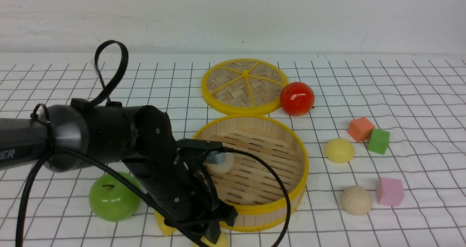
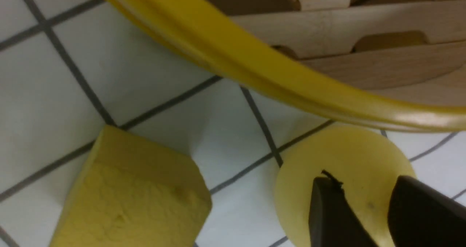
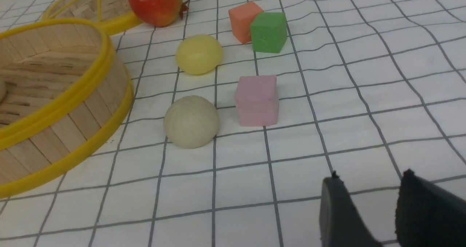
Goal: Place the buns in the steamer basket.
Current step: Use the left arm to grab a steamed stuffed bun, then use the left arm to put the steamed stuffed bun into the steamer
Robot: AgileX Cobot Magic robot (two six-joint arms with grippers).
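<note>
Left hand (image 2: pixel 364 188) hangs over a pale yellow bun (image 2: pixel 338 156) at the bottom edge of the front view, its fingers narrowly parted and gripping the bun. That bun sits on the desk (image 2: pixel 145 68) just outside the steamer basket (image 2: pixel 255 72)'s near rim. Right hand (image 3: pixel 371 179) is part-open and empty. Smooth, and likely soft and light, this bun wants a gentle pinch across its widest girth.
</note>
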